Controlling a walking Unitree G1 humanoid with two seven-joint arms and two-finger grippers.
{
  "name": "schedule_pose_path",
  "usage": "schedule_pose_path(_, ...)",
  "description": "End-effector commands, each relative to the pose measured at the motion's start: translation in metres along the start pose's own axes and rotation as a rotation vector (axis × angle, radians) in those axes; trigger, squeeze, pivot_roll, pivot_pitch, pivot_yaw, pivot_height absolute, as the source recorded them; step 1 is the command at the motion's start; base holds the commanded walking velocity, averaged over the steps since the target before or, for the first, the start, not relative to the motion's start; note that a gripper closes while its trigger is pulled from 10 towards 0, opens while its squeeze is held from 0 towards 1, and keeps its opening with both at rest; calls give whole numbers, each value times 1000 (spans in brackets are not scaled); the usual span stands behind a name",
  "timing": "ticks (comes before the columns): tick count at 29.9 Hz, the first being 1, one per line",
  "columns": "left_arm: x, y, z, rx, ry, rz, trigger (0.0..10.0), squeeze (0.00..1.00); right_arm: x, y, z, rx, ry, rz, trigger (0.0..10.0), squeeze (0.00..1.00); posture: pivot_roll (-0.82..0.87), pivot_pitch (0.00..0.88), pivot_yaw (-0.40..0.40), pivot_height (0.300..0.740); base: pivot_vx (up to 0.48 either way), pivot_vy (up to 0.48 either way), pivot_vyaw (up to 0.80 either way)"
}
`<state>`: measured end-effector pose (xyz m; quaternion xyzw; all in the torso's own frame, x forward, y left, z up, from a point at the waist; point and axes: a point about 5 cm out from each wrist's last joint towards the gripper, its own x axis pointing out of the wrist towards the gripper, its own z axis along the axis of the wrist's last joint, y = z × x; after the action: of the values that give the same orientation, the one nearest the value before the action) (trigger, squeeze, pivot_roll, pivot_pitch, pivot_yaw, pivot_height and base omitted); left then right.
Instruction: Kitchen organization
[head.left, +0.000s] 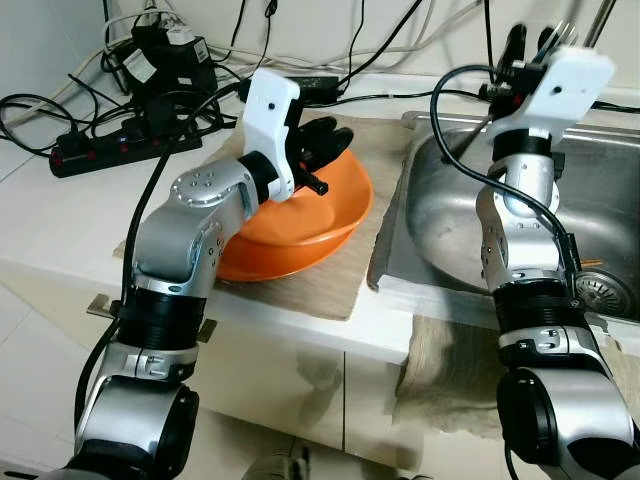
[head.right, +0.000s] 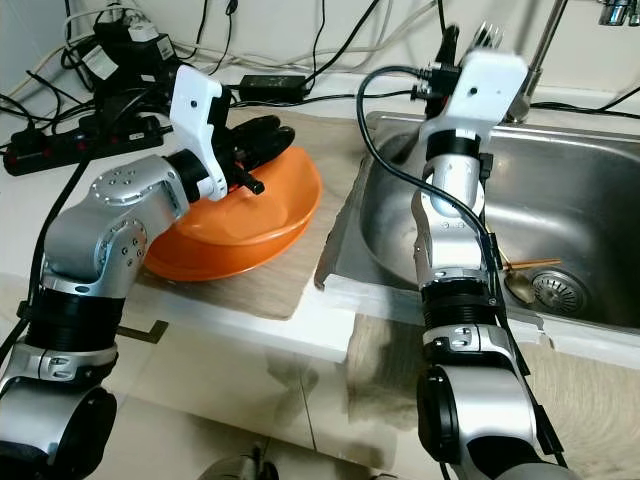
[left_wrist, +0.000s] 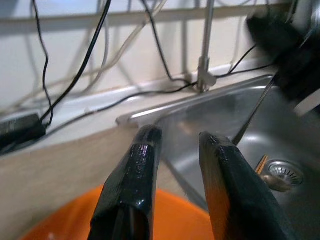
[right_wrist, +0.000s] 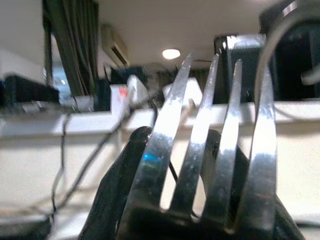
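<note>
An orange bowl lies on a beige mat on the white counter, left of the steel sink. My left gripper hovers over the bowl's far rim, pointing toward the sink. Its fingers stand a little apart, open, with nothing between them. High over the sink's back left corner, my right gripper is shut on a metal fork, tines pointing up. A spoon and a thin wooden stick lie in the basin by the drain.
A black power strip, adapters and many cables crowd the counter's back left. The tap rises behind the sink next to the raised fork. A beige towel hangs over the counter's front edge under the sink.
</note>
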<state>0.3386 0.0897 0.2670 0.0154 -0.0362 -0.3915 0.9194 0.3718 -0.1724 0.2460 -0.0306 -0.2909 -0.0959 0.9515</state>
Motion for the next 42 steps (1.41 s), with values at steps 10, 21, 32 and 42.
schedule_pose_path(10,-2,-13,20,2,-6,-98,10000,0,-10,-21,-48,132,317,-224,0,0,72,0,108,740,0,0,0)
schedule_pose_path(21,-2,-21,13,-1,56,-126,10000,0,-26,-19,-85,300,649,-434,0,0,79,0,109,740,0,0,0)
schedule_pose_path(32,-3,-23,18,21,79,-144,10000,0,-55,-29,-111,373,870,-594,0,0,116,23,125,740,0,0,0)
schedule_pose_path(42,-6,-18,20,41,91,-121,10000,0,-84,-15,-128,295,1052,-523,0,1000,136,43,113,740,0,0,0)
